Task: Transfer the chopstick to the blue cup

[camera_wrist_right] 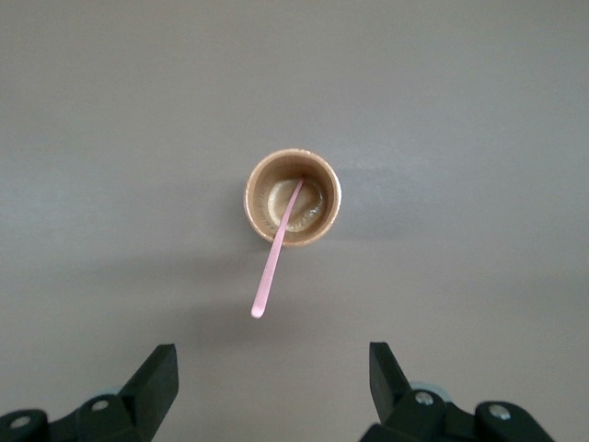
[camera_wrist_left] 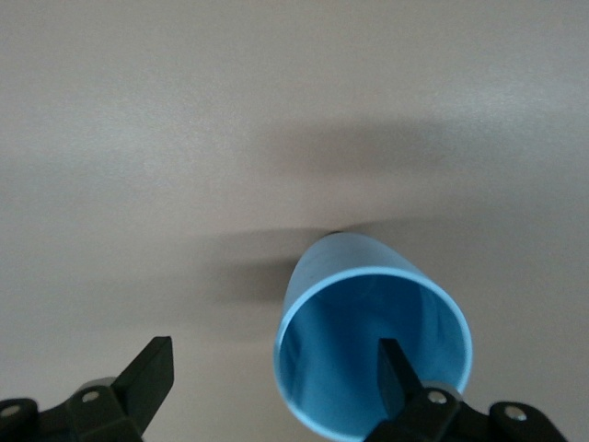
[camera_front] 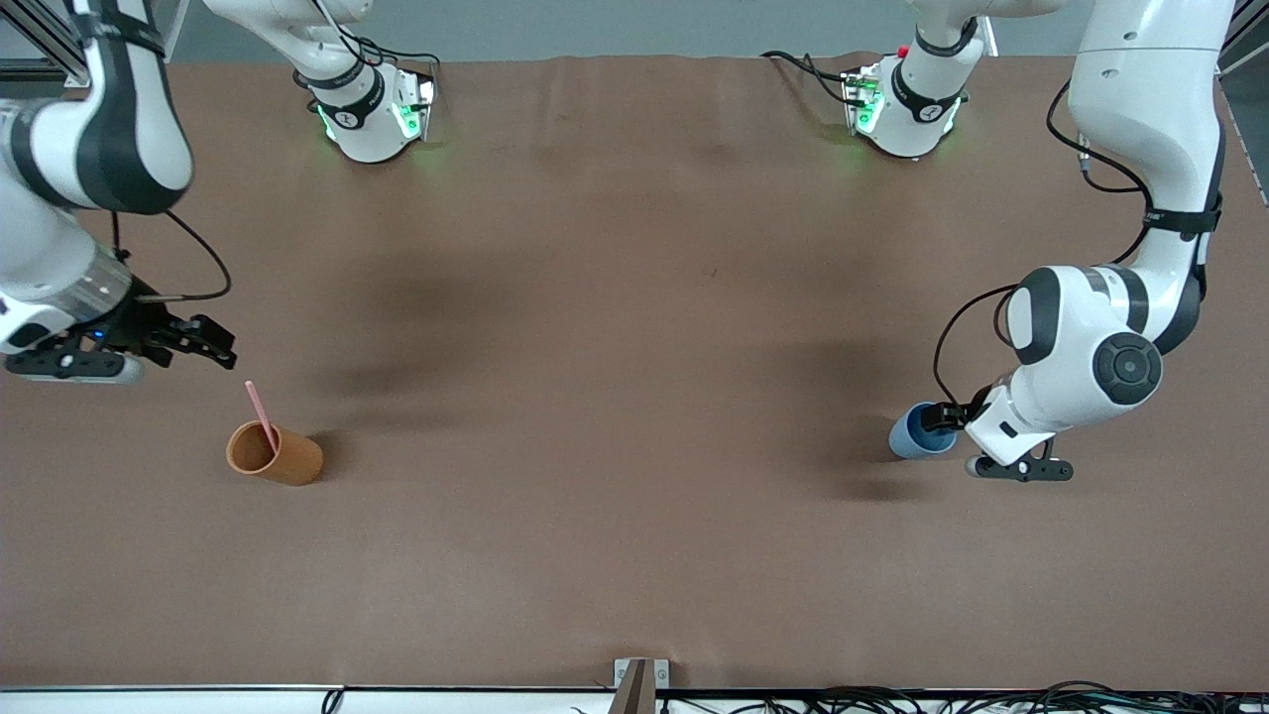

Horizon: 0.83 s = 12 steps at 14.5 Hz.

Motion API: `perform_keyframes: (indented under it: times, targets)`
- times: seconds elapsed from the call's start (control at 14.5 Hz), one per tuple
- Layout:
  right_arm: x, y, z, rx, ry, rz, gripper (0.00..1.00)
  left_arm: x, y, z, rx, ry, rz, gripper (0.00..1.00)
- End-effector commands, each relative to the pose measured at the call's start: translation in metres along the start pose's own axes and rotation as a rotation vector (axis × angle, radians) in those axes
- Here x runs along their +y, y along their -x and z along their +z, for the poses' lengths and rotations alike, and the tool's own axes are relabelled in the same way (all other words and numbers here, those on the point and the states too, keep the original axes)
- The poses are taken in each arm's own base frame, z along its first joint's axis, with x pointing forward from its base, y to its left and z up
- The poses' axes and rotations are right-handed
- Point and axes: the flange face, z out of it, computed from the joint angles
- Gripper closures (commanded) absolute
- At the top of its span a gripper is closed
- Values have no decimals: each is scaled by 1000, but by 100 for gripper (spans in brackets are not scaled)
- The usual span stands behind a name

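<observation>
Left wrist view: the left gripper (camera_wrist_left: 271,373) is spread wide, one finger inside the blue cup (camera_wrist_left: 373,336) and one outside its wall, not yet closed on it. The cup stands at the left arm's end of the table (camera_front: 634,297). The right gripper (camera_wrist_right: 270,382), open and empty, hovers over the table near the brown cup (camera_front: 275,453). The chopstick (camera_front: 261,415) stands in that cup, its free end leaning toward the robots' bases. No writing is readable
</observation>
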Motion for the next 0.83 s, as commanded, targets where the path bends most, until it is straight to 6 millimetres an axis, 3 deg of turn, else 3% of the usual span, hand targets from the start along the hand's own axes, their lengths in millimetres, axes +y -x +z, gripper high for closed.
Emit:
perform_keyframes:
  times: [0.0, 0.07, 0.14, 0.21, 0.48, 0.62, 0.76]
  targets:
    - [-7, 14, 27, 7, -7, -19, 16, 3, 1, 7, 7, 12, -36, 49]
    - [-8, 12, 34, 8, -7, -19, 20, 5, 0, 8, 11, 13, -44, 73]
    - [-9, 11, 39, 13, -7, -22, 25, 7, -1, 8, 14, 14, -47, 89]
    - [-11, 11, 43, 16, -7, -24, 29, 8, 0, 8, 12, 14, -45, 97]
    - [-14, 11, 55, 22, -2, -36, 45, 20, -2, -7, 27, 14, -47, 100]
    - [-13, 10, 59, 26, -2, -34, 50, 43, -1, -37, 51, 26, -76, 100]
    - [-13, 9, 61, 29, -2, -34, 60, 84, 4, -62, 59, 56, -147, 100]
